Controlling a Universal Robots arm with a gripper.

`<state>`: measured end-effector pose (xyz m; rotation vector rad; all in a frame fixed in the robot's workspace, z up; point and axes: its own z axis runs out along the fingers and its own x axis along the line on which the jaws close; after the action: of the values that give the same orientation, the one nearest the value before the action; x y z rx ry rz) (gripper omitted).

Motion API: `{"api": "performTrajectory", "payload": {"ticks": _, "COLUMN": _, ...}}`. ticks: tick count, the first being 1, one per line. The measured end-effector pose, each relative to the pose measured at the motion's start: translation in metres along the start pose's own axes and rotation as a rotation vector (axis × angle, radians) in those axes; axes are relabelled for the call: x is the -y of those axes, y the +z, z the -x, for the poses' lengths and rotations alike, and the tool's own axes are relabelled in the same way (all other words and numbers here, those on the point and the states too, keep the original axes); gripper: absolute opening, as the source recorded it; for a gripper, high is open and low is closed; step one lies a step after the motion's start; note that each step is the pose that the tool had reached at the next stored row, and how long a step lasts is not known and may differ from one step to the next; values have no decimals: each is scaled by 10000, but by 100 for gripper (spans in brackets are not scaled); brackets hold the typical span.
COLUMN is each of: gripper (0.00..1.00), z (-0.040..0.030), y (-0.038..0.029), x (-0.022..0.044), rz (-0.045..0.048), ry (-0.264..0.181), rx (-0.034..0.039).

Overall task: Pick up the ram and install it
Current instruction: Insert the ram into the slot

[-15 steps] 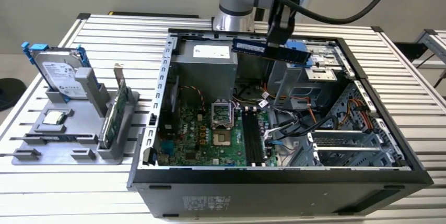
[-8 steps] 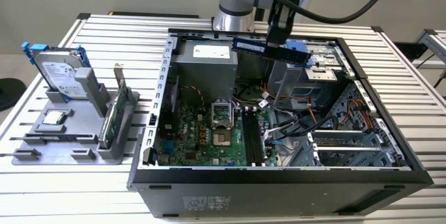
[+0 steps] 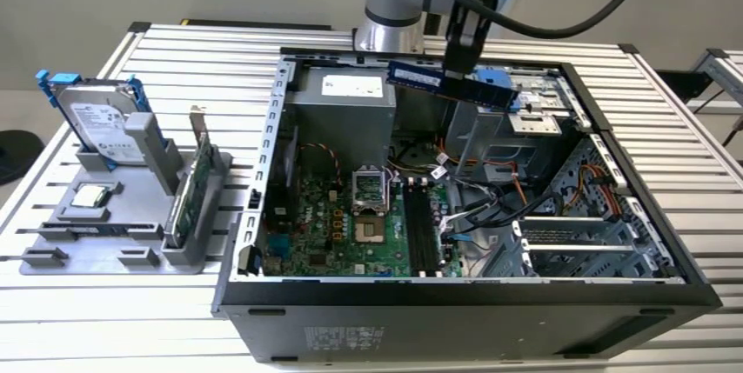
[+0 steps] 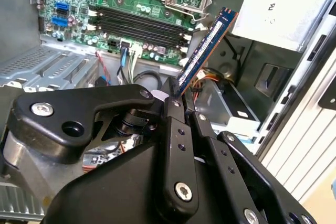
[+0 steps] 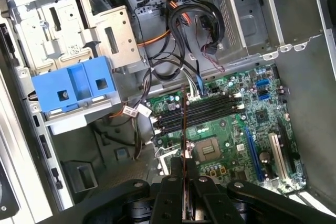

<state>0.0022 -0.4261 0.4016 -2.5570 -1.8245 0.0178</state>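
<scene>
The ram (image 3: 413, 76) is a long, narrow dark stick with a row of small chips. My gripper (image 3: 458, 69) is shut on it and holds it in the air above the back of the open computer case (image 3: 465, 308). In the second wrist view the ram (image 4: 207, 43) sticks out at a slant from between the black fingers (image 4: 176, 129). Seen edge-on in the first wrist view, the ram (image 5: 184, 124) rises from the gripper (image 5: 185, 174), and its line crosses the black memory slots (image 5: 210, 109) on the green motherboard (image 5: 231, 140). Those slots (image 3: 420, 229) lie well below the ram.
A grey stand (image 3: 117, 256) at the exterior view's left holds a silver hard drive with blue rails (image 3: 103, 125), a green expansion card (image 3: 191, 186) and a processor (image 3: 93, 197). Inside the case are loose cables (image 5: 184, 19), a blue bracket (image 5: 73, 85) and metal drive bays (image 3: 580, 247).
</scene>
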Motion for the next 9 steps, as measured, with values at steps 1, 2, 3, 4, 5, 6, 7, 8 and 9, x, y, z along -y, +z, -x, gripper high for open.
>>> {"api": "performTrajectory", "payload": {"ticks": 1, "gripper": 0, "z": 0, "y": 0, "x": 0, "rz": 0, "ry": 49, "rx": 0}}
{"api": "performTrajectory", "payload": {"ticks": 2, "gripper": 0, "z": 0, "y": 0, "x": 0, "rz": -1, "ry": 102, "rx": 0}}
{"api": "performTrajectory", "payload": {"ticks": 3, "gripper": 0, "z": 0, "y": 0, "x": 0, "rz": -1, "ry": 147, "rx": -1}}
{"api": "performTrajectory", "payload": {"ticks": 4, "gripper": 0, "z": 0, "y": 0, "x": -1, "rz": -2, "ry": 201, "rx": -1}}
{"api": "performTrajectory", "payload": {"ticks": 5, "gripper": 0, "z": 0, "y": 0, "x": -1, "rz": -2, "ry": 244, "rx": -2}}
{"api": "performTrajectory", "payload": {"ticks": 6, "gripper": 0, "z": 0, "y": 0, "x": -1, "rz": -3, "ry": 294, "rx": -1}}
{"api": "performTrajectory", "payload": {"ticks": 7, "gripper": 0, "z": 0, "y": 0, "x": -1, "rz": -3, "ry": 336, "rx": -2}}
{"api": "performTrajectory", "payload": {"ticks": 8, "gripper": 0, "z": 0, "y": 0, "x": -1, "rz": -4, "ry": 387, "rx": -2}}
{"api": "performTrajectory", "payload": {"ticks": 9, "gripper": 0, "z": 0, "y": 0, "x": -1, "rz": -4, "ry": 434, "rx": -2}}
